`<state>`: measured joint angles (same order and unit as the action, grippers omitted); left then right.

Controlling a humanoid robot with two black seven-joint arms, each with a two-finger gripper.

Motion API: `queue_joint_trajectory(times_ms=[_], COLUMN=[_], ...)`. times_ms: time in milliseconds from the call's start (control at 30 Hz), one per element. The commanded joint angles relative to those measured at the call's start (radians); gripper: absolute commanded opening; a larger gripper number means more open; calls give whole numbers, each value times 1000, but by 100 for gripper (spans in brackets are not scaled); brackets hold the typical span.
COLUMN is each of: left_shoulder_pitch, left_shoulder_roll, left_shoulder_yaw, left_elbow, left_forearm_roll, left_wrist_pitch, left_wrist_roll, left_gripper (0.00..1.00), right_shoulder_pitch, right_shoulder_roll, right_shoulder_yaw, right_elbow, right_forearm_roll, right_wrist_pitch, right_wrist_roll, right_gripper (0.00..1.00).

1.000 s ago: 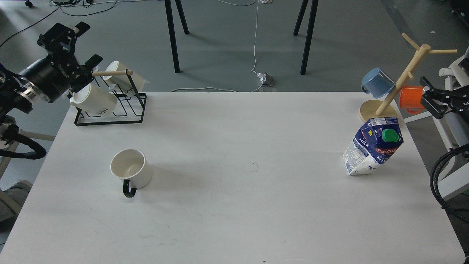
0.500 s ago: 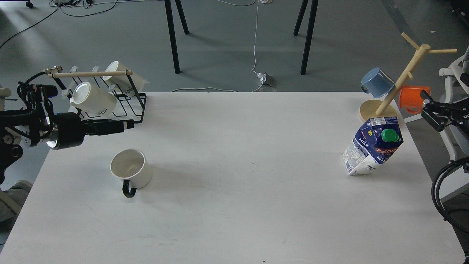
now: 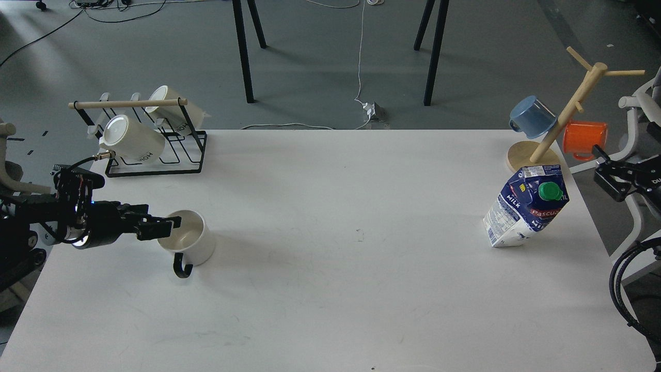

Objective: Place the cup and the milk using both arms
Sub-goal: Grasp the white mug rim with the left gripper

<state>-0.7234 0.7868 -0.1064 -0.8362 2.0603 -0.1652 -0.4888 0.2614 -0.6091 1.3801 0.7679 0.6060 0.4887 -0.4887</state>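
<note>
Cup first: the white mug sits upright on the left half of the white table, black handle turned toward the near edge, cream inside showing. The left gripper reaches in low from the left, level with the mug, its dark fingertips right at the mug's left rim. The fingers overlap in this view, so whether they are spread or closed cannot be told, and nothing shows a grip on the mug.

Over to the milk: the blue and white carton stands on the right side of the table, green cap facing the camera. The right gripper hangs off the table's right edge, near the carton but clearly apart from it, its two short fingers parted and holding nothing.

At the far left corner a black wire rack carries two cream lettered mugs. At the far right corner a wooden mug tree holds a blue mug and an orange mug.
</note>
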Motion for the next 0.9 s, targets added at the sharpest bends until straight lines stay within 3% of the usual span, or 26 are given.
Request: queue_joint_trajectory(times_ms=[0,100,367,600,700,733,867], left_shoulder_pitch=[13,22,47,58,58,56,52], left_shoulder_roll=[-1,-4,-49,-52,-47,-46,-37], left_shoulder_yaw=[-1,-3,-3,-1,-1,-3,-4], left_elbow=[6,17,49,54,54,54,54], left_forearm_roll=[-2,-2,-2,1,29,41,47], left_wrist_pitch=[4,4,4,42,70,82,122], left_wrist_roll=[0,0,0,0,0,0,0], left_gripper=[97,95,75,39,10,5,3], right_shoulder_pitch=[-1,-5,-21,-30,-31,-31,-36], right_shoulder_roll=[2,2,0,0,0,0,0], right_shoulder_yaw=[-1,0,2,2,2,4,2], right_elbow=[-1,-1,-2,-2,-2,-2,-2], right_forearm_roll=[0,0,0,0,0,0,0], right_wrist_pitch=[0,0,0,0,0,0,0], right_wrist_roll=[0,0,0,0,0,0,0], right_gripper=[98,98,98,98,98,98,98])
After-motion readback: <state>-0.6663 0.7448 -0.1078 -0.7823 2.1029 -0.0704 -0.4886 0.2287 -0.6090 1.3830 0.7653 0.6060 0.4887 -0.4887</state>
